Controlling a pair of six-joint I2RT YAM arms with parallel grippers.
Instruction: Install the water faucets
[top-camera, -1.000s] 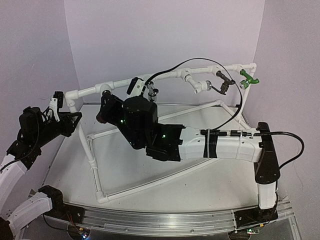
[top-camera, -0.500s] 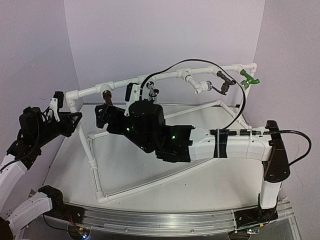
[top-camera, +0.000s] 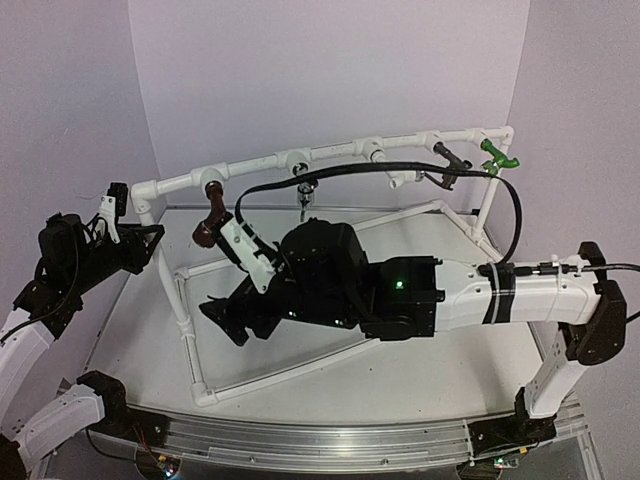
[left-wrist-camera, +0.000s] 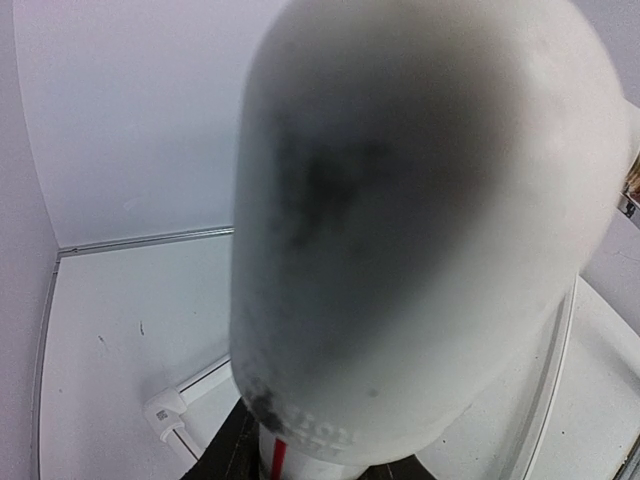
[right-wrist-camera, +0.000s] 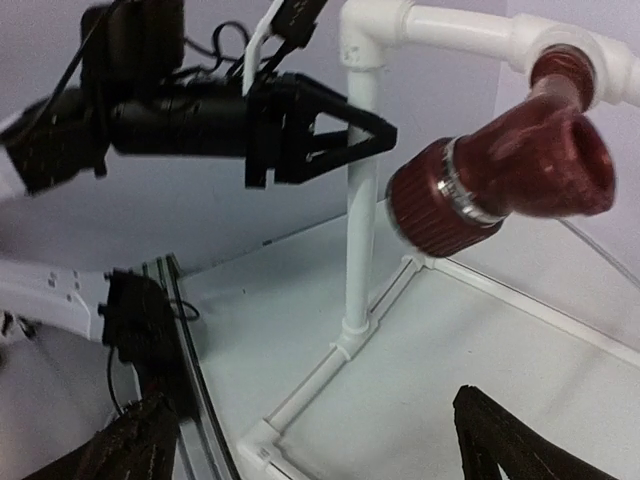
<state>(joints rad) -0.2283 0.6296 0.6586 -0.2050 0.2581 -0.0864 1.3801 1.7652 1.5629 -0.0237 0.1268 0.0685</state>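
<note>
Right wrist view: our right gripper (right-wrist-camera: 310, 410) has its jaws spread wide, nothing between them. Up above the jaws, well apart, the dark brown faucet (right-wrist-camera: 510, 175) hangs from the white pipe frame (right-wrist-camera: 360, 230). Beyond, our left gripper (right-wrist-camera: 380, 131) sits at the frame's post; we cannot tell how its jaws stand. Markings on a corner fitting (left-wrist-camera: 163, 410) are too blurred to read.

We see white shells and black joints on the right arm (top-camera: 520, 295), a small green indicator light (top-camera: 399, 284) behind its tool end, and a thin black cable (top-camera: 400, 168) looping rearward; the left arm (top-camera: 60, 265) matches.
</note>
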